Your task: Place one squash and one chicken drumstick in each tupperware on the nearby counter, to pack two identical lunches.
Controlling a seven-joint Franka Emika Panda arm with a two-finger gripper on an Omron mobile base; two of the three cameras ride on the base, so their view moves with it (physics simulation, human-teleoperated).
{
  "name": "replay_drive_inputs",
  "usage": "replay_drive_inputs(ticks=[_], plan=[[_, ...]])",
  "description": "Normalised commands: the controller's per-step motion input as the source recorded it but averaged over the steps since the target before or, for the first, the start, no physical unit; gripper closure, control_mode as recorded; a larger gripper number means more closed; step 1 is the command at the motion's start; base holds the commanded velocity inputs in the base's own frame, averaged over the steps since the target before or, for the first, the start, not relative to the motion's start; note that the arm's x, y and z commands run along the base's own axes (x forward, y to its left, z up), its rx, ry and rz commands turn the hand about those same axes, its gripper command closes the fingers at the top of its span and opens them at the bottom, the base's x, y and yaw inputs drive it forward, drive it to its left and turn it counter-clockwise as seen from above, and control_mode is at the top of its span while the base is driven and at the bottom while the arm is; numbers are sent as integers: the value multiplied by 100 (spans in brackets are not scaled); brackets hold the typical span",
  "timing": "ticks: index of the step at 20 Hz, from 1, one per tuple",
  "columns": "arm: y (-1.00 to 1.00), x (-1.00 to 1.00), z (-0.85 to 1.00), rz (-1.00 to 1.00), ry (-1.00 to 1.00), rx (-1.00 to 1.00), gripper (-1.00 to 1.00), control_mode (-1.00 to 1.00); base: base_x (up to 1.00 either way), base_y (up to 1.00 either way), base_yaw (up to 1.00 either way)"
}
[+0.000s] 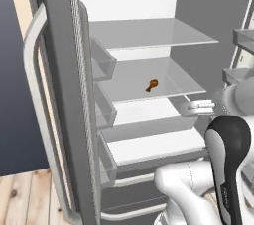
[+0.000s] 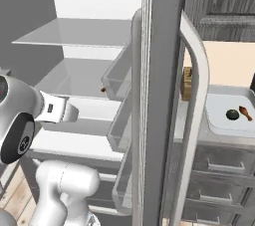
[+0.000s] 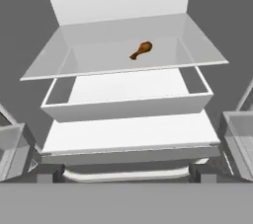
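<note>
Upper centre of hand view: drumstick (image 3: 142,50) lying on middle glass shelf (image 3: 89,60) of open fridge, well apart from gripper (image 1: 202,104), jaws wide, holding nothing. Risks on reaching: striking shelf edge or drawer (image 3: 123,107) below, pushing drumstick deeper, pinching only thin bone, then slipping.

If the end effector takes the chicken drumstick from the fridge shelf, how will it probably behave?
The chicken drumstick looks glossy, so it may slip between the fingers. One end is thick and rounded, the other a thin bone, so a push would probably make it pivot. It lies on a smooth glass shelf, so it may slide easily.
</note>
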Motion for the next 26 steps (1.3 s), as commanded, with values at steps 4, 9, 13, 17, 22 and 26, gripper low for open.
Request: replay_drive_inputs(ticks=[4, 9, 13, 17, 22, 26], plan=[[4, 3, -3, -4, 1, -1, -100, -100, 11, 26, -10], [-5, 38, -9, -13, 6, 0, -100, -100, 0, 0, 0], [-14, 56, -3, -5, 3, 0, -100, -100, 0, 0, 0], [-5, 38, -25, 0, 1, 0, -100, -100, 0, 0, 0], [0, 33, -48, 0, -3, -4, -100, -100, 0, 0, 0], [0, 48, -23, 0, -1, -2, -100, -100, 0, 0, 0]])
